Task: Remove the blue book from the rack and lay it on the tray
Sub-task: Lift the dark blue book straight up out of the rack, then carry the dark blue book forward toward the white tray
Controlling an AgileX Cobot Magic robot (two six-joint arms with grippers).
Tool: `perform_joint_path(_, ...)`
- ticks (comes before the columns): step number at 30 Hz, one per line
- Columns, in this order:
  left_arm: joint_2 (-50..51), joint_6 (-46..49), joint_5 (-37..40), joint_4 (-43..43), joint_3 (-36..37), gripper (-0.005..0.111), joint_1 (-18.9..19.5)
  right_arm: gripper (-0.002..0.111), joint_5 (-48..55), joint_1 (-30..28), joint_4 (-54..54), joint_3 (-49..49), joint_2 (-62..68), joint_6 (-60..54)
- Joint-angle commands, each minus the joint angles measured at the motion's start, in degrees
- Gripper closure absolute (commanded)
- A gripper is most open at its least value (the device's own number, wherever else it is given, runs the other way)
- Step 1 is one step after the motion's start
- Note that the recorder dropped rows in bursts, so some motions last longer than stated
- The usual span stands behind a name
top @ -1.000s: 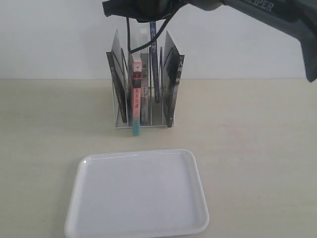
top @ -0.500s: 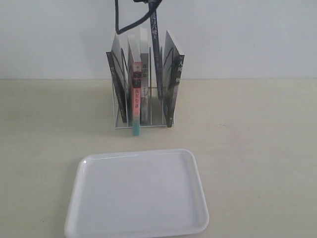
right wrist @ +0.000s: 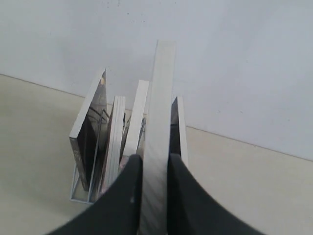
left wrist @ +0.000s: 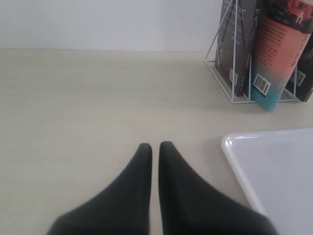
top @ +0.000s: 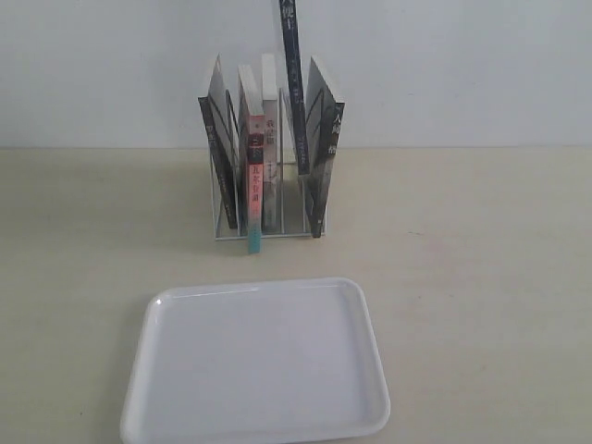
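The right claw [right wrist: 154, 164] grips the blue book [top: 294, 83] by its top edge; the book stands upright, its lower end raised well off the rack's floor. Lift straight up until it clears the neighbouring books [top: 319, 148], then lay it flat on the tray [top: 268, 370]

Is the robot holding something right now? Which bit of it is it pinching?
Yes. The right gripper pinches the blue book by its top edge, with one finger on each cover. The left gripper holds nothing.
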Motion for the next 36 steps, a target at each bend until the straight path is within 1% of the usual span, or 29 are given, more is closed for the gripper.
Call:
perform_joint_path(1,-0.2,0.1,-0.3,0.0,0.2,0.102,0.1,0.108,-0.5,1.4,-3.2,0.1,-2.9,-1.4)
perform_joint_path(4,-0.2,0.1,-0.3,0.0,0.2,0.102,0.1,0.108,-0.5,3.0,-4.3,2.5,-4.7,-0.9)
perform_joint_path(9,-0.2,0.1,-0.3,0.0,0.2,0.102,0.1,0.108,-0.5,8.7,-7.0,10.3,-10.2,1.7)
perform_joint_path(11,-0.2,0.1,-0.3,0.0,0.2,0.102,0.1,0.108,-0.5,10.3,-8.0,12.0,-11.7,2.8)
perform_joint_path(15,-0.2,0.1,-0.3,0.0,0.2,0.102,0.1,0.108,-0.5,12.5,-8.5,15.9,-14.8,4.9)
perform_joint_path(22,-0.2,0.1,-0.3,0.0,0.2,0.102,0.1,0.108,-0.5,15.8,-10.1,26.5,-20.4,9.7)
perform_joint_path(27,-0.2,0.1,-0.3,0.0,0.2,0.102,0.1,0.108,-0.5,15.9,-9.3,34.7,-23.8,11.9)
perform_joint_path(33,-0.2,0.1,-0.3,0.0,0.2,0.102,0.1,0.108,-1.8,15.9,-11.0,46.7,-27.1,18.8)
perform_joint_path(36,-0.2,0.1,-0.3,0.0,0.2,0.102,0.1,0.108,-3.1,15.9,-11.1,50.0,-27.1,20.0)
